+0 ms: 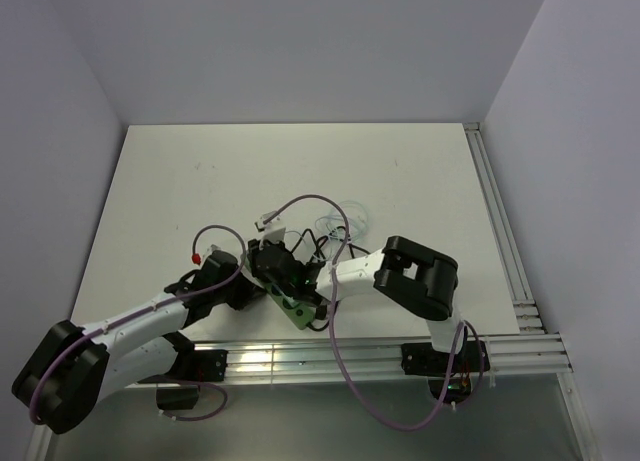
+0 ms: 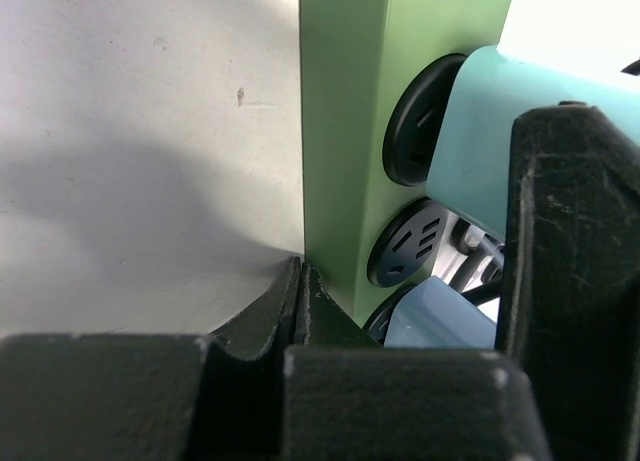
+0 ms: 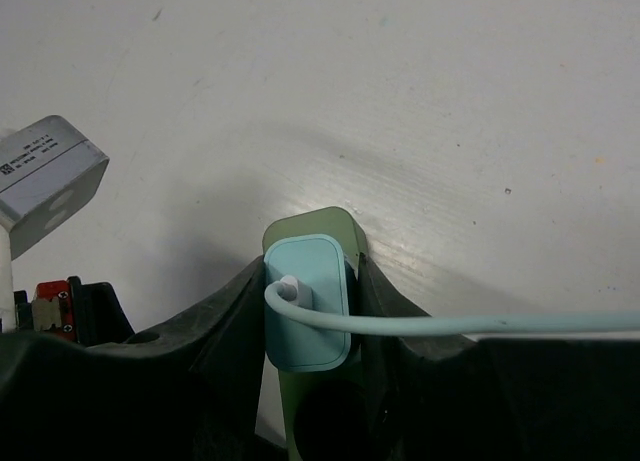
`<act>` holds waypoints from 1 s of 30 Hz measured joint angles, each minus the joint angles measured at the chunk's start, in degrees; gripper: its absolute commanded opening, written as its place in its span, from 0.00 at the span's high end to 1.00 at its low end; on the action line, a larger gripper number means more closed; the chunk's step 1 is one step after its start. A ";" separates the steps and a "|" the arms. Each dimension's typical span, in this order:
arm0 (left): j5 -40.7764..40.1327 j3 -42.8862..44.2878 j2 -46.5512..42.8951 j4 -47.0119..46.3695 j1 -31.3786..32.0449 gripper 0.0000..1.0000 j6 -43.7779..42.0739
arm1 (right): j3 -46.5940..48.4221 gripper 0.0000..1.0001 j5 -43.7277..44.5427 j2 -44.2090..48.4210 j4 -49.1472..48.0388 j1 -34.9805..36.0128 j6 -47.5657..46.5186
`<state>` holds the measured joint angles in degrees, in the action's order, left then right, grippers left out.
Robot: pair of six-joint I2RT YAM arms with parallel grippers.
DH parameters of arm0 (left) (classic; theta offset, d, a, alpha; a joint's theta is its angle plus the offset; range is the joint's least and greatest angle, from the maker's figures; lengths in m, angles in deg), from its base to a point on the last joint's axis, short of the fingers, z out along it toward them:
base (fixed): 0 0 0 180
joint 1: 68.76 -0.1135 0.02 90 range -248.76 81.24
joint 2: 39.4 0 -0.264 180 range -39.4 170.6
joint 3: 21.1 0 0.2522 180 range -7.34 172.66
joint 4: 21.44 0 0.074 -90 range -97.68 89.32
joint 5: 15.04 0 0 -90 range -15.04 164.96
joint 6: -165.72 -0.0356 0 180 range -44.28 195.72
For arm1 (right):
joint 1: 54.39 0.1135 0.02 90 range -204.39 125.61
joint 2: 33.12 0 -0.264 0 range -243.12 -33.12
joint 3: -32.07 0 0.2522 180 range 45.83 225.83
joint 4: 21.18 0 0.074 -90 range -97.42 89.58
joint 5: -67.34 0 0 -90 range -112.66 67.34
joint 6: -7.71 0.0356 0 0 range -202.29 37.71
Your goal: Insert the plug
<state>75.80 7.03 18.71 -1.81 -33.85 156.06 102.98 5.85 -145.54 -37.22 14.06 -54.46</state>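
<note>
The light blue plug [image 3: 306,306] sits on the far end of the green power strip [image 3: 312,226], its pale cable [image 3: 480,324] running off to the right. My right gripper [image 3: 310,268] is shut on the plug, one finger tight against each side. In the left wrist view the plug [image 2: 480,151] covers the strip's upper round socket, with an empty black socket [image 2: 405,243] below it. My left gripper [image 2: 300,278] is shut on nothing, its tips pressed against the strip's side [image 2: 340,131]. From above, both grippers meet at the strip [image 1: 296,308].
My left arm's grey camera housing is left of the strip. Loose cables [image 1: 335,226] lie behind the grippers. Metal rails [image 1: 380,353] run along the near and right table edges.
</note>
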 measured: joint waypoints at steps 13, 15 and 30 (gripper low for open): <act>-0.17 -0.04 -4.09 0.87 0.00 0.98 -0.20 | 6.05 0.36 -12.26 4.63 27.71 -3.23 -2.80; -0.20 -0.07 -4.20 0.87 0.00 0.97 -0.22 | 7.87 0.34 -13.73 4.81 31.69 -3.63 -3.43; -1.64 -1.07 -10.23 4.92 0.00 0.84 -0.15 | 20.04 0.34 -22.16 8.26 53.44 -7.06 -7.65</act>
<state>74.16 5.96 8.48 3.10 -33.85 155.90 123.02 -16.31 -137.28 16.22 7.00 -62.11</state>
